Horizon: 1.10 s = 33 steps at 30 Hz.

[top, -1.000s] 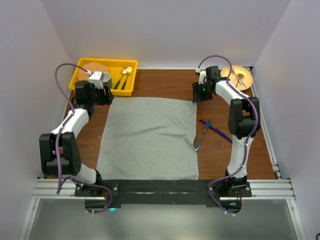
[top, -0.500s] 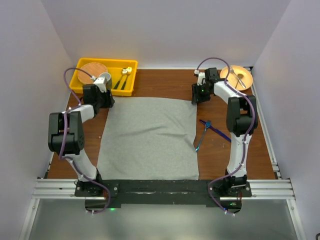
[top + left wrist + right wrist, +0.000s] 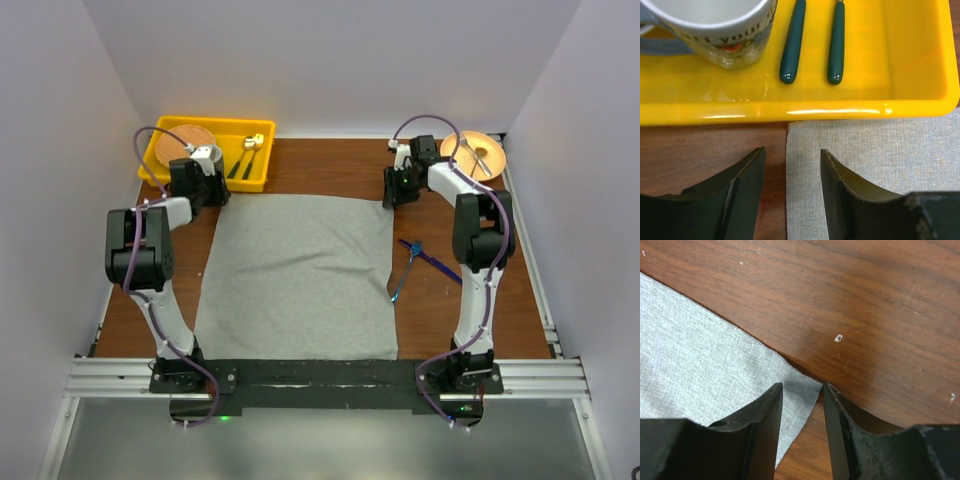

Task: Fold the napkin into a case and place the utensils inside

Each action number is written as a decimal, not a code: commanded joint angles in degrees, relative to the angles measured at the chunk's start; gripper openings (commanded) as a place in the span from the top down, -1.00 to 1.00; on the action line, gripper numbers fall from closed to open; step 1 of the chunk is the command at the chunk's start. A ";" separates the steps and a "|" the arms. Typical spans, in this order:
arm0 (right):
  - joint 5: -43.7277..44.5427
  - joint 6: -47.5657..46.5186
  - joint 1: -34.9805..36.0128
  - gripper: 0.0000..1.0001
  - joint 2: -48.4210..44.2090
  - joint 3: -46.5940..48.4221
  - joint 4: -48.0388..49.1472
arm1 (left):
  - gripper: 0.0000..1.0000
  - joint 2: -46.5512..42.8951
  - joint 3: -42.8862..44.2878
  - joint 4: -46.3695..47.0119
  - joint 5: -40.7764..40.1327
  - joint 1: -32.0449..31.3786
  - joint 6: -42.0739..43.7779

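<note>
From above we see the napkin (image 3: 295,275) spread flat and unfolded on the table (image 3: 320,165), filling the middle between the two arms. The utensils (image 3: 413,250) lie crossed on the bare wood just beside its right edge, outside the cloth. The left gripper (image 3: 212,190) sits at the napkin's far left corner and the right gripper (image 3: 397,190) at its far right corner, but from up there we cannot read how their jaws stand.

The wrist cameras give us that. On the left, the left gripper (image 3: 792,152) is spread, one finger (image 3: 745,185) over the wood and the other over the cloth, with the napkin's (image 3: 880,170) side edge running up the gap. Just beyond lies the yellow tray (image 3: 840,112), holding a mug (image 3: 725,30) and two dark green handles (image 3: 792,45).

On the right, the right gripper (image 3: 802,386) has its jaws apart by a narrower gap, and the napkin's (image 3: 695,355) corner tip lies flat between them. We see no pinch on it.

Only the overhead view shows the utensils.
</note>
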 commanded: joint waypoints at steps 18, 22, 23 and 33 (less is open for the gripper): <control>-2.89 -0.07 0.25 0.24 2.50 1.07 -1.77 | 0.11 8.31 11.62 -10.30 1.34 0.02 -0.56; -4.12 -0.07 0.25 0.30 2.68 1.16 -1.86 | 0.19 7.52 11.01 -9.86 2.13 -0.77 0.67; -4.47 0.11 0.16 0.31 2.76 1.24 -1.69 | 0.20 7.35 10.83 -9.60 2.22 -0.95 1.28; -6.50 0.90 0.16 1.00 3.82 4.14 -2.91 | 0.77 6.82 10.39 -8.54 4.32 -1.74 1.99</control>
